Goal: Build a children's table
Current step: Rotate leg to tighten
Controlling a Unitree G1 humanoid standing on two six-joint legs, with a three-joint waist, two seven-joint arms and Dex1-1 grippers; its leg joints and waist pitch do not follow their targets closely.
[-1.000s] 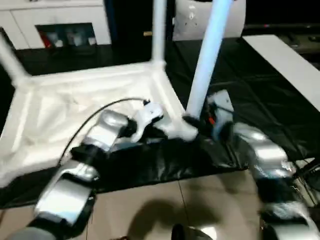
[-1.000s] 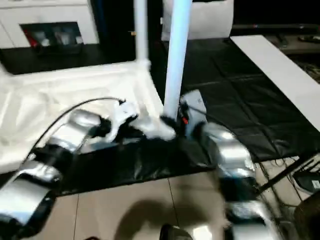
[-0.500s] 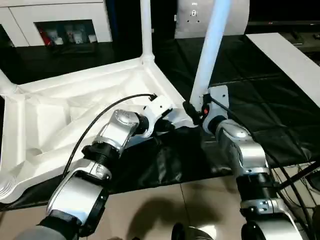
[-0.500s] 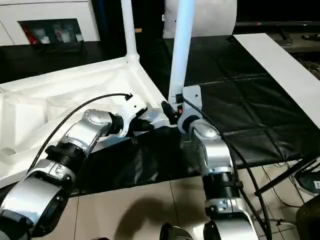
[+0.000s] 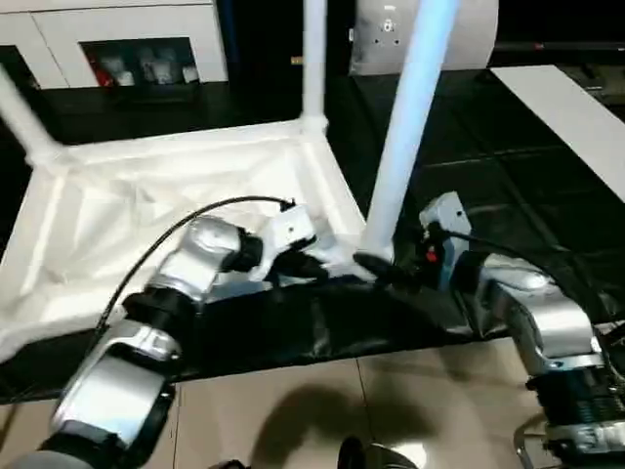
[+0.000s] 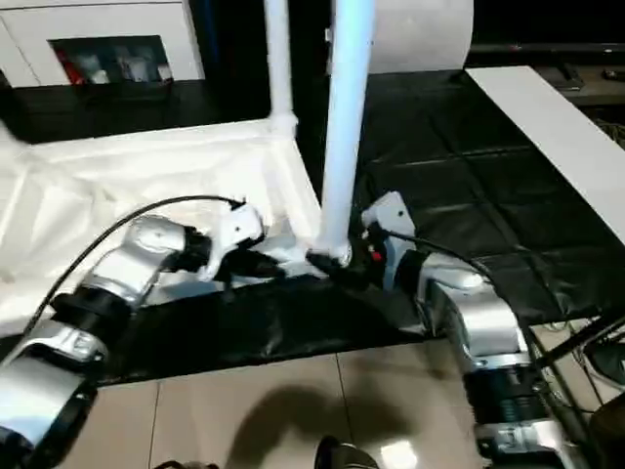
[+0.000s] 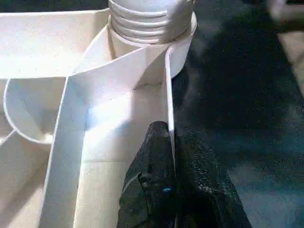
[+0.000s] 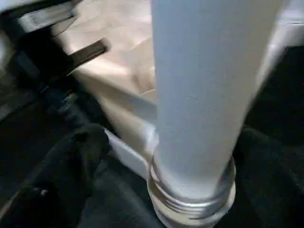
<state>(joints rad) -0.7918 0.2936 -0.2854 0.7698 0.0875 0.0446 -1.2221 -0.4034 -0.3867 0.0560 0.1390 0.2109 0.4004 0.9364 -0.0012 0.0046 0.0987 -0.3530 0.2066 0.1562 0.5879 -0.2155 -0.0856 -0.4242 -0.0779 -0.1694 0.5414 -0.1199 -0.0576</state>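
Left eye view first: I see the children's table [image 5: 146, 205] lying upside down on a black sheet [image 5: 293, 327] spread over a raised work table, its ribbed hollow underside facing up. Three legs stand up from its corners: the near leg [image 5: 405, 127] at the corner closest to me, a far leg [image 5: 313, 59] behind it, and another leg [image 5: 24, 122] at the far left corner, leaning outward.

My left gripper [image 5: 311, 264] sits at the table's near edge, just beside the near corner. In the left wrist view its two black fingers [image 7: 152, 185] are pinched on the thin upright rim [image 7: 169, 95] of the tabletop, one finger on each side of it, with the ribbed base of the near leg just beyond.

My right gripper [image 5: 386, 272] is at the base of the near leg, coming in from the right. In the right wrist view one black finger [image 8: 71, 166] lies on each side of the leg's threaded collar [image 8: 190, 199]; they bracket the leg, but I cannot tell whether they press on it.

White cabinets [image 5: 117, 39] stand at the back, and a flat white board [image 5: 576, 107] lies on the right.
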